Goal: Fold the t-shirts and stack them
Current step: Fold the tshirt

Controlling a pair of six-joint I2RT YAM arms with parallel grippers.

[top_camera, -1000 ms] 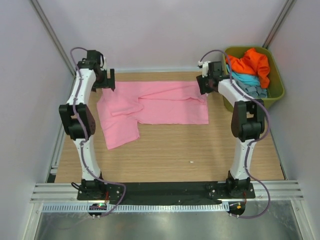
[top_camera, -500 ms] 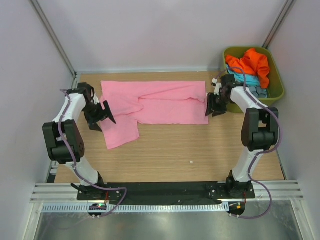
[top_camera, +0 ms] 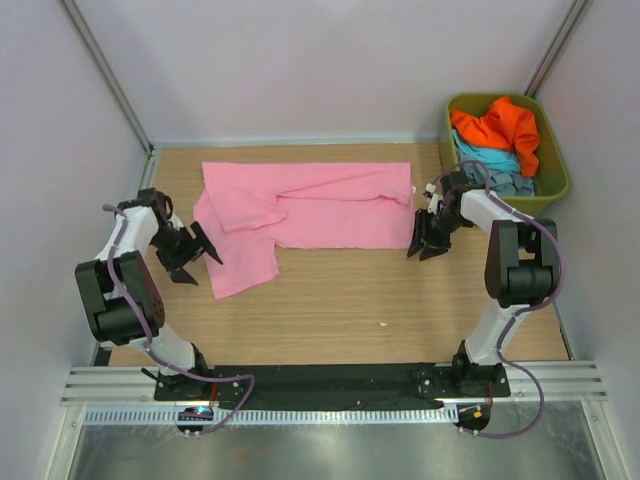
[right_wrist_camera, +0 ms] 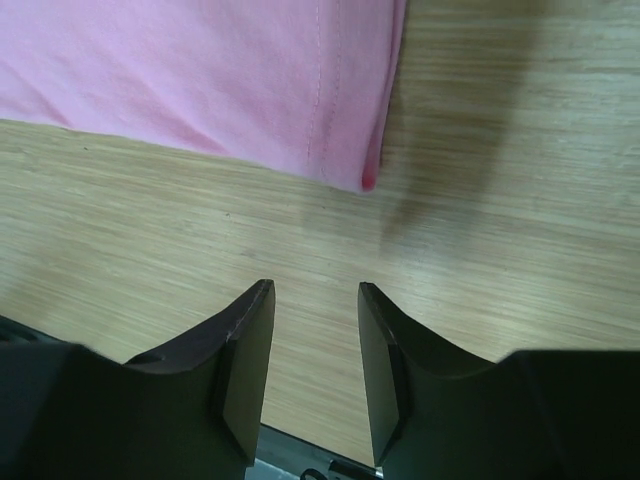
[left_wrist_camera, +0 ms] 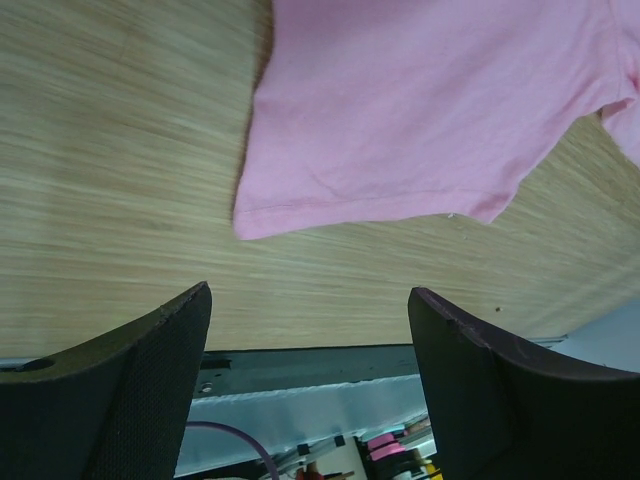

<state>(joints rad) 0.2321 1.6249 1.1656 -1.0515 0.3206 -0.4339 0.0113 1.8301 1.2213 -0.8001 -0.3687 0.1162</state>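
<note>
A pink t-shirt lies spread across the far half of the wooden table, one sleeve flap hanging toward the front left. My left gripper sits just left of that flap, open wide, nothing between its fingers; its wrist view shows the pink sleeve ahead of the jaws. My right gripper hovers at the shirt's near right corner, open with a narrower gap and empty. More t-shirts, orange, light blue and grey-blue, lie heaped in the tub.
An olive-green plastic tub stands at the far right corner. Bare wooden table stretches in front of the pink shirt. A black base rail runs along the near edge. White walls close in both sides.
Both arms have swung from the shirt's far corners toward me, down to its near edge. The left jaws narrowed slightly, the right jaws narrowed slightly too. The pink shirt's far edge now lies flat.
</note>
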